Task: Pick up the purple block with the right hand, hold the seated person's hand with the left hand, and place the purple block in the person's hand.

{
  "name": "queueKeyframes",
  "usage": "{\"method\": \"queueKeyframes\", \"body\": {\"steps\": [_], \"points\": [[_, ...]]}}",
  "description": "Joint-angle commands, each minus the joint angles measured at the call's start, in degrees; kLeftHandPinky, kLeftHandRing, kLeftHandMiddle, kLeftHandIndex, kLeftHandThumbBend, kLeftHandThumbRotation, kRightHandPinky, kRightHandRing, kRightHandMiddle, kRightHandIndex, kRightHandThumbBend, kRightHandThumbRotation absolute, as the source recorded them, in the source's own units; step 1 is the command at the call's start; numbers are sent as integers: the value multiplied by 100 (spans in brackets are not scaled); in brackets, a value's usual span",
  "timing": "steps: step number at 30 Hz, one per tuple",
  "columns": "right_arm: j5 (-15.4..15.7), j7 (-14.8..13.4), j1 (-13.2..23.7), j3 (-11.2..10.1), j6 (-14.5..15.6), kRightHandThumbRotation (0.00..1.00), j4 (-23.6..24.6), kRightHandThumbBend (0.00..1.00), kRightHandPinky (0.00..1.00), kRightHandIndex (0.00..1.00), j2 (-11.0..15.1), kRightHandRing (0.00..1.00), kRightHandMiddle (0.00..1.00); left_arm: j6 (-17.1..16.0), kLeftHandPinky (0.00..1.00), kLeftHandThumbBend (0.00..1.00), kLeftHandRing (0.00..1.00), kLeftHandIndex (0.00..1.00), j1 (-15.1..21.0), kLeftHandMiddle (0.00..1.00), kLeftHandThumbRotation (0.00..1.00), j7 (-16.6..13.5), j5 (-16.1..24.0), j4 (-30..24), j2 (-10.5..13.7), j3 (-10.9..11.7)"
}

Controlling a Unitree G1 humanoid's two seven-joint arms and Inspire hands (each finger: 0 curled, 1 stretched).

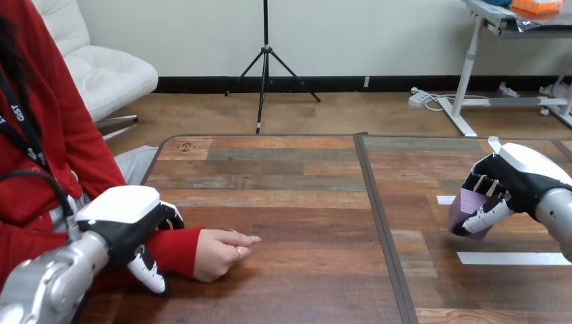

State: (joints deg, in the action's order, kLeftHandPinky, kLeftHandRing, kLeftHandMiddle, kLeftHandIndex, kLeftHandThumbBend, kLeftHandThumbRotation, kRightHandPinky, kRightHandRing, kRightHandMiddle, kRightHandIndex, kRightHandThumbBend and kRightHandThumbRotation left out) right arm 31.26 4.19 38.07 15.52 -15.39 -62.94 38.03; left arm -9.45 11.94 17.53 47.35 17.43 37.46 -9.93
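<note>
Right robot hand point(519, 179) is clamped round the block point(472, 206); left robot hand point(125, 226) sits over the person's wrist point(177, 251), grip unclear.

A lab setup: wooden table point(290, 202) marked with white tape strips point(512, 258).

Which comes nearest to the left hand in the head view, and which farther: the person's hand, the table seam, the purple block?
From the left hand:
1. The person's hand, right beside it, at the view's left.
2. The table seam, mid-table.
3. The purple block, far right, in the right hand.
</note>
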Motion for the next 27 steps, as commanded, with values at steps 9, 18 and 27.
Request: {"method": "queueKeyframes", "body": {"steps": [9,18,27], "points": [[-139,-110,194,-173,-43,0,401,72,31,49,213,38,44,359,62,84,72,72,529,75,27,396,147,371,82,-479],[-142,-109,177,-188,-84,0,445,72,32,50,221,38,45,374,62,83,72,72,678,76,31,345,110,637,40,-662],[-177,-93,168,-216,-60,0,502,72,32,50,220,39,45,339,59,83,68,69,815,72,29,362,-3,901,-29,-779]]}}
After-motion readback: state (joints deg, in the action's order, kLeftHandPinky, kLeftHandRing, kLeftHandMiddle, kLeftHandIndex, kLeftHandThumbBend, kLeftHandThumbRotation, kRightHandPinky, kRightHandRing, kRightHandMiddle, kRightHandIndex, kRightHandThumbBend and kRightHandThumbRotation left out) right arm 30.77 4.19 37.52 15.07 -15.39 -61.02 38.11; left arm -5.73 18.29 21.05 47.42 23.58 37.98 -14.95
